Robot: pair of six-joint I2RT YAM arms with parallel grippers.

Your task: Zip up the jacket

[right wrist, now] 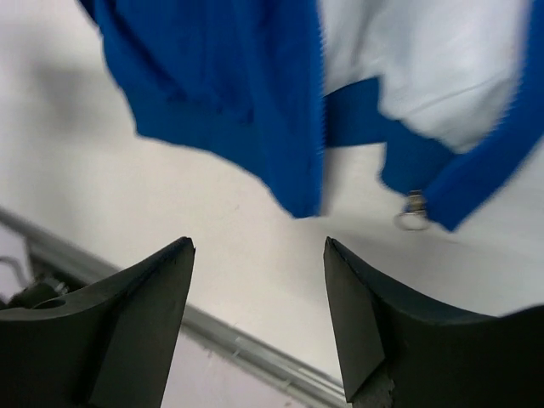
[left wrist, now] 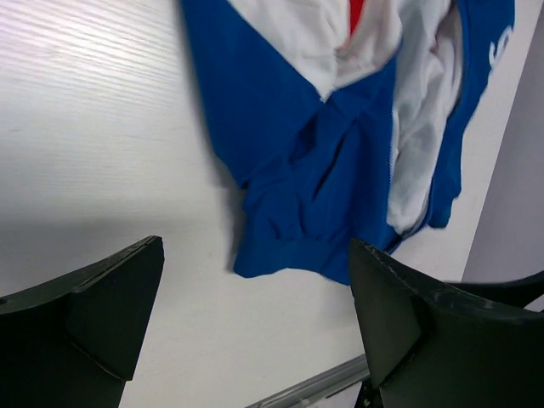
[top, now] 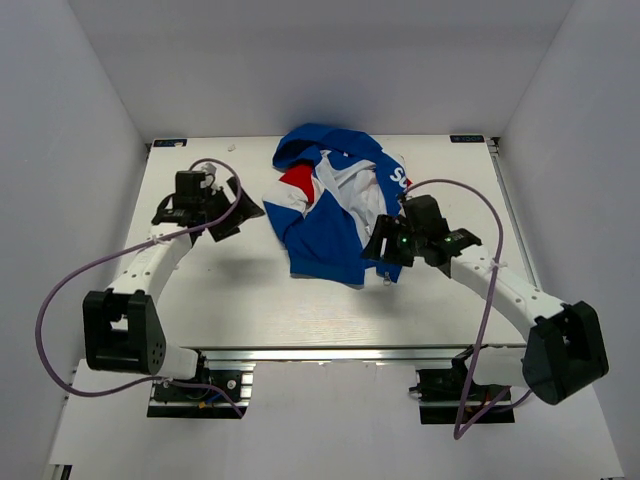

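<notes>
Jacket (top: 330, 235) lies rumpled on the white tabletop (top: 240, 300), toward the far edge and a little right of the middle. It is open down the front: the white lining (top: 355, 195) shows between the blue halves, with a red panel (top: 297, 183) on its left and white lettering (top: 398, 180) on its right. The left gripper (top: 238, 215) sits just left of the jacket with its jaws spread apart and nothing between them. The right gripper (top: 385, 250) is at the jacket's near right corner, above the hem, jaws likewise apart and empty. In the right wrist view the two front edges hang separated at the hem (a clear gap), and a small metal zipper pull (right wrist: 412, 212) dangles from one blue edge.
</notes>
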